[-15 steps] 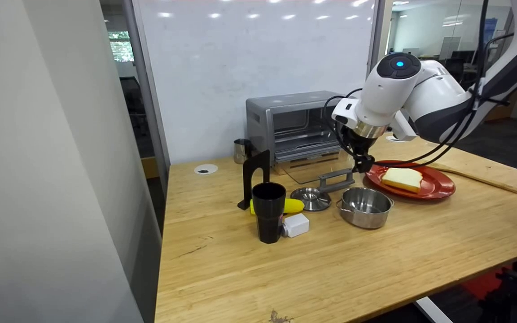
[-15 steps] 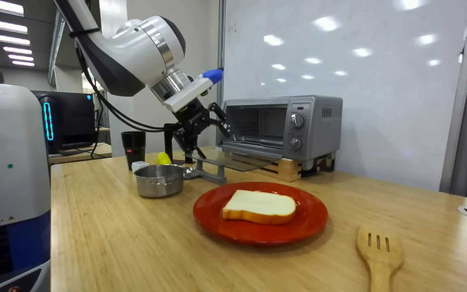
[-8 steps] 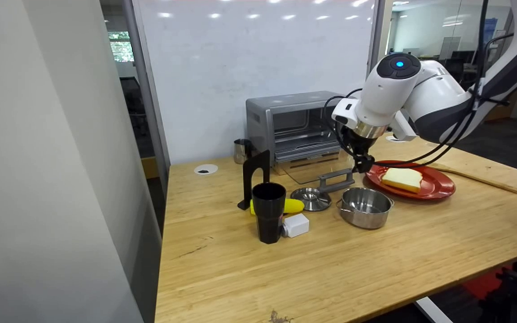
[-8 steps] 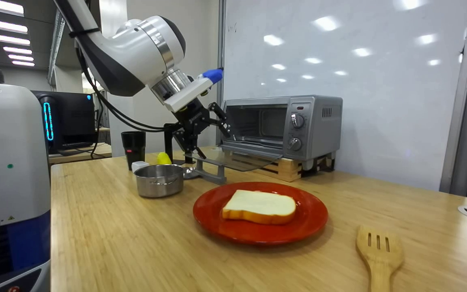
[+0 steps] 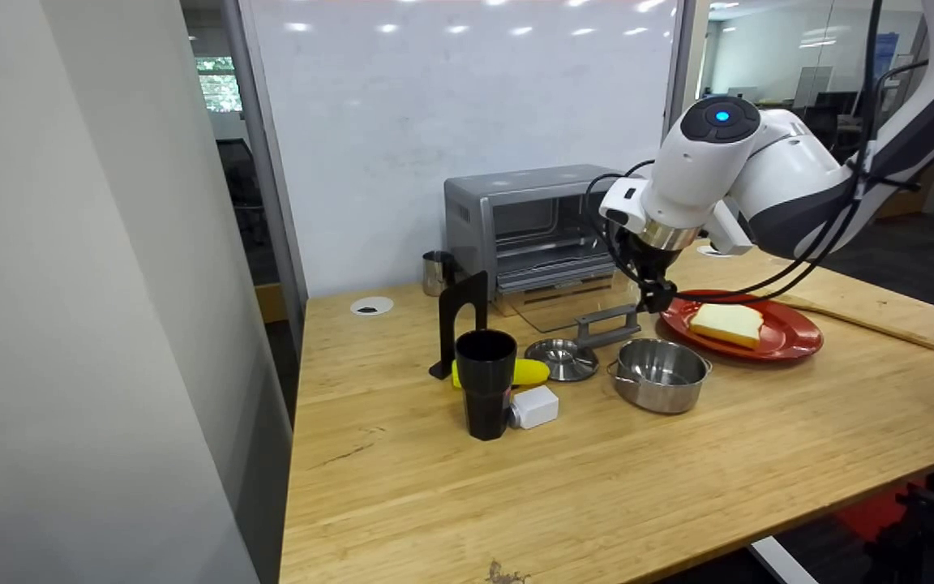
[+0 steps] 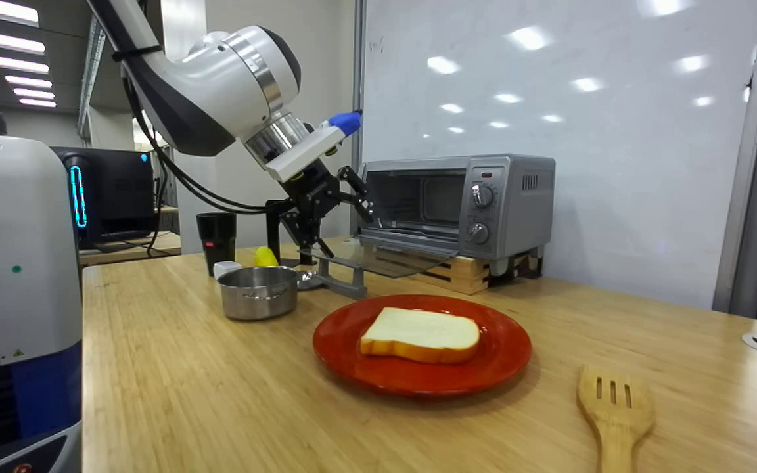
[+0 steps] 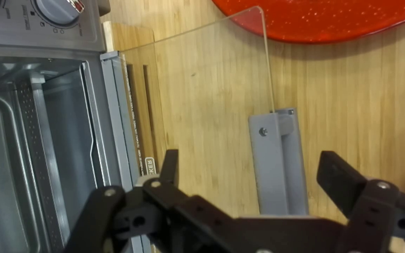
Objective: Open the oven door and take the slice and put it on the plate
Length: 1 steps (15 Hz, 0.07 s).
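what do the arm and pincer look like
The arm is white and rounded, with dark panels, a silver ring and a blue light on a black cap. Black cables run along it. A white bar with a blue tip sits near the black pincer, which has exposed linkages and blocky fingertips.

In an exterior view we see a dark floor (image 5: 933,251) past the right edge of the wooden tabletop (image 5: 402,511), a glossy whiteboard (image 5: 451,105) along its back edge, and a grey wall (image 5: 70,284) beside its left one. Beyond the back-left corner we glimpse a bright, green-tinged window (image 5: 220,84). In an exterior view, ceiling lights (image 6: 12,42) glow in a row.
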### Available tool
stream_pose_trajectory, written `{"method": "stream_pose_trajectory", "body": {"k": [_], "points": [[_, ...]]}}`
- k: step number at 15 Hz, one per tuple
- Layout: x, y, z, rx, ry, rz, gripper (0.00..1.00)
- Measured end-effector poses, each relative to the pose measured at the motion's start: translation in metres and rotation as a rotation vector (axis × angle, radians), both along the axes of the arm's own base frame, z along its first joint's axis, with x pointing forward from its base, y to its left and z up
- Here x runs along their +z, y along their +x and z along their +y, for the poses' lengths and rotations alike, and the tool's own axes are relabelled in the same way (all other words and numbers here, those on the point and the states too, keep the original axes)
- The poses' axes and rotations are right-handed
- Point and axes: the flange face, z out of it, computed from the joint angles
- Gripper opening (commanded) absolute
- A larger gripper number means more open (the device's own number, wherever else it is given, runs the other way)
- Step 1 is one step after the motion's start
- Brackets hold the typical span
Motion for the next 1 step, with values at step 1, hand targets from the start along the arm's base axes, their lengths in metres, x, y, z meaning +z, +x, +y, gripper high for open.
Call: {"method": "stream_pose_trajectory", "body": {"k": [1], "points": [[0.0, 0.0, 0.0, 0.0, 0.0, 0.0, 1.0]]}}
